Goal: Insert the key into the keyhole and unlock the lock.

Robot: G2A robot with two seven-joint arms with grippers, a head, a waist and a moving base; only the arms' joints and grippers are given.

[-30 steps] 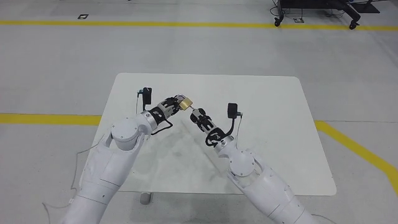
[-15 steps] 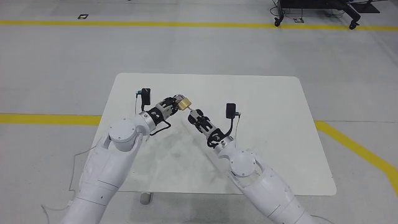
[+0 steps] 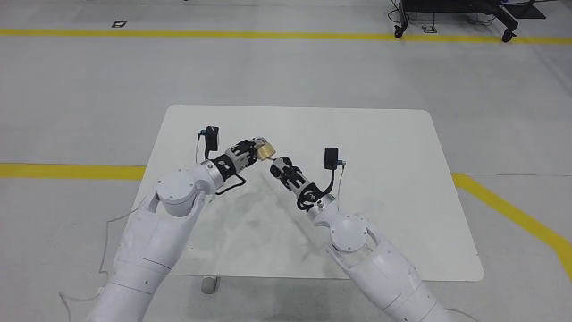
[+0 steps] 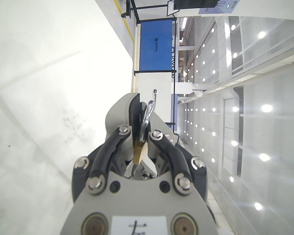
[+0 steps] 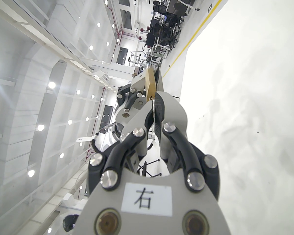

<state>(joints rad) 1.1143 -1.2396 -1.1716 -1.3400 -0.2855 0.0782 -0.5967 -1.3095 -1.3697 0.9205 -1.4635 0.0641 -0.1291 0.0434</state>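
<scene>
L gripper [image 4: 143, 113] is clamped on the small brass padlock w/ silver shackle [image 4: 140, 151], just left of centre in the top view, above the white table [image 3: 384, 143]. R gripper [image 5: 153, 101] pinches the thin silver key [image 5: 152, 113], tip touching the lock's bottom end. Can't tell if it's inserted.

worktop [image 3: 384, 134]: white, rectangular, rounded corners
surface: faint scuffs [image 4: 73, 128], few dark specks [image 5: 257, 131]
below: grey floor [image 3: 268, 72], yellow line [image 3: 268, 34]
</scene>
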